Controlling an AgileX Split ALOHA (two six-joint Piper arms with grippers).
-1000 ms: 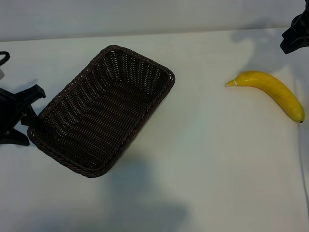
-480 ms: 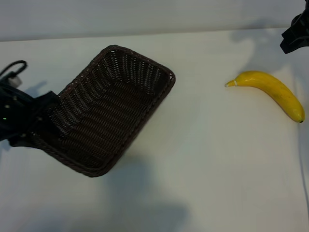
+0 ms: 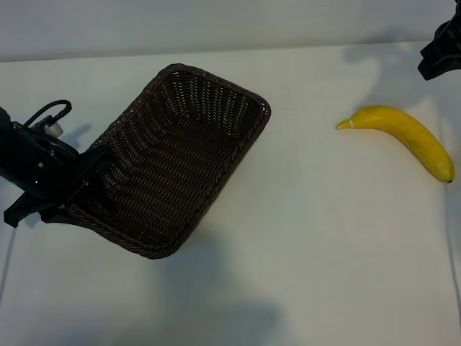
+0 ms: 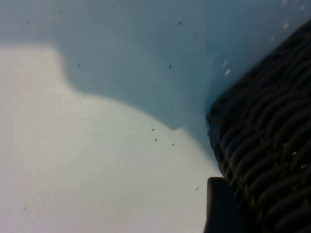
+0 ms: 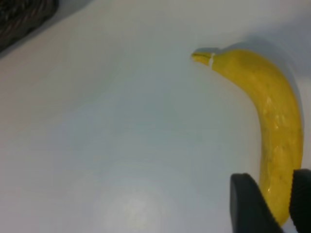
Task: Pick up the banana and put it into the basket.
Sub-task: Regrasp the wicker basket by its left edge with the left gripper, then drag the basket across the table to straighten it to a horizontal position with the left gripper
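With my left gripper (image 3: 85, 189) I am at the basket (image 3: 184, 155), its fingers apart and set over the near-left rim (one finger seems inside, one outside, but I cannot tell if they really pinch the wicker), so I would close gently and pull slowly so that the light basket does not tip. The banana (image 3: 403, 137) lies untouched far to the right, close to the table edge, and my right gripper (image 5: 266, 204) hangs high above its thick end with fingers half open, holding nothing. Between basket and banana the table (image 3: 310, 245) is bare, so there is room to bring them together.
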